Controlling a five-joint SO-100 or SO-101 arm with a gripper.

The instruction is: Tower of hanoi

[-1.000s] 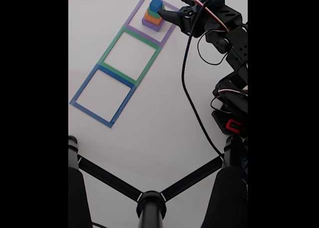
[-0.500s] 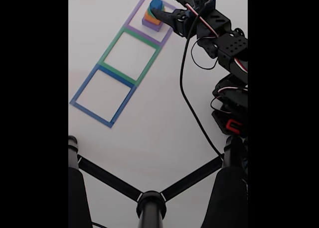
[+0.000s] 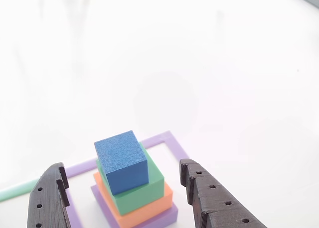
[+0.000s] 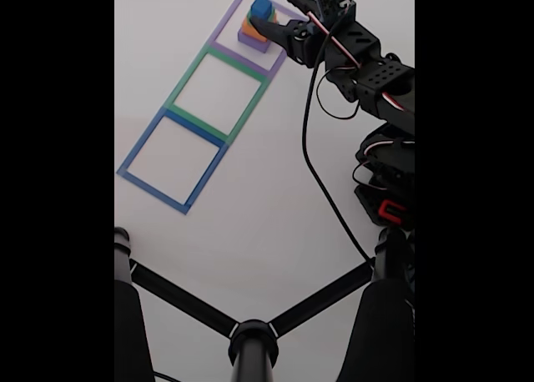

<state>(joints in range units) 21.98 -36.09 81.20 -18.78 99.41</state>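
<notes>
The black two-finger gripper (image 3: 122, 180) has its jaws spread, one either side of the small matte blue cube (image 3: 121, 161) topping the stacked green, orange and purple square blocks (image 3: 142, 200), neither jaw touching.

Four-block stack (image 3: 130, 188), smallest block (image 3: 121, 161) on top, inside end taped outline (image 4: 253, 32) of three in row; gripper (image 3: 122, 188) fingers flank stack.

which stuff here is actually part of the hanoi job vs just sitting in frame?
Job:
blue cube, top of stack
green block
orange block
purple block, bottom
gripper, open around the stack
purple taped square
green taped square
blue taped square

Not the job's own things:
black cable
black tripod legs
</notes>
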